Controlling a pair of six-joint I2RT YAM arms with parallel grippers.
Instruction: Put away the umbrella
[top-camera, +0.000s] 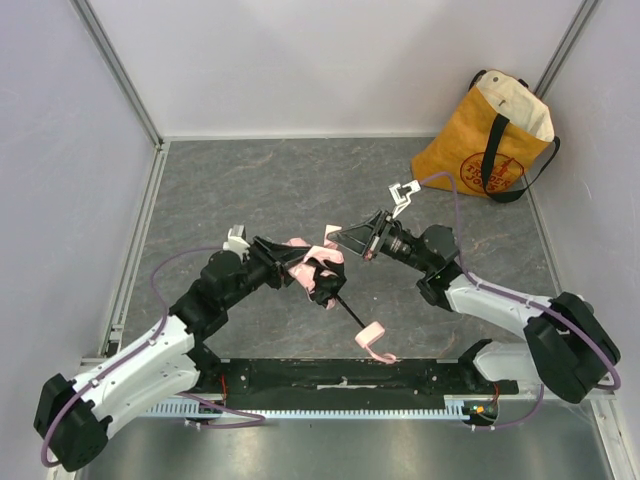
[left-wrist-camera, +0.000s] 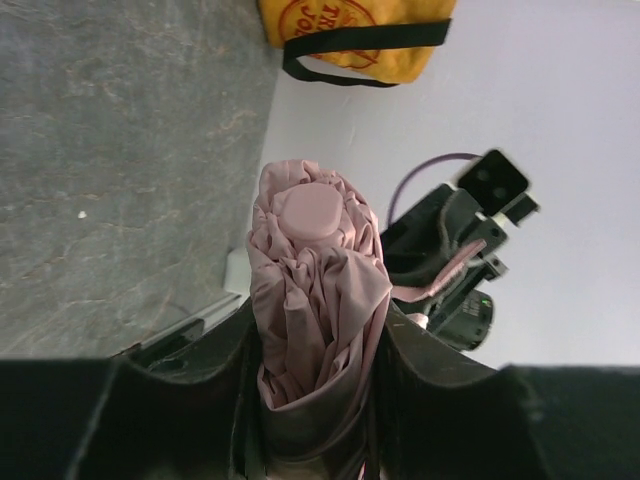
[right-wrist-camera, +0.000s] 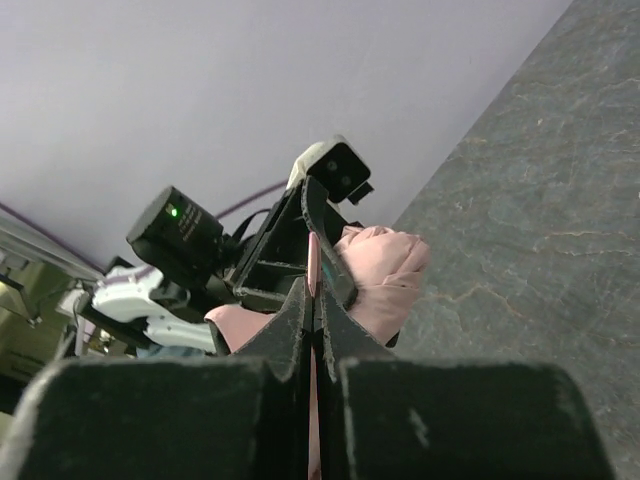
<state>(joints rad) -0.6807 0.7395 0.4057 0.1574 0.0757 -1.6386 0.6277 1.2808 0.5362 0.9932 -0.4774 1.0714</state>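
Observation:
The umbrella (top-camera: 318, 266) is a bunched pale pink bundle held above the middle of the grey floor. Its thin black shaft (top-camera: 349, 310) slants down to the small pink handle (top-camera: 371, 335) near the front rail. My left gripper (top-camera: 300, 268) is shut on the fabric bundle (left-wrist-camera: 315, 280), with a finger (left-wrist-camera: 420, 370) on each side. My right gripper (top-camera: 337, 238) faces it from the right, shut on a thin pink strap (right-wrist-camera: 313, 262) coming off the bundle (right-wrist-camera: 385, 268). That strap (left-wrist-camera: 440, 275) runs taut from the fabric to the right fingers.
A yellow tote bag (top-camera: 490, 140) with black handles stands open in the back right corner against the wall, and shows as the tote bag (left-wrist-camera: 350, 35) in the left wrist view. Pale walls close in the floor on three sides. A black rail (top-camera: 340, 378) runs along the front.

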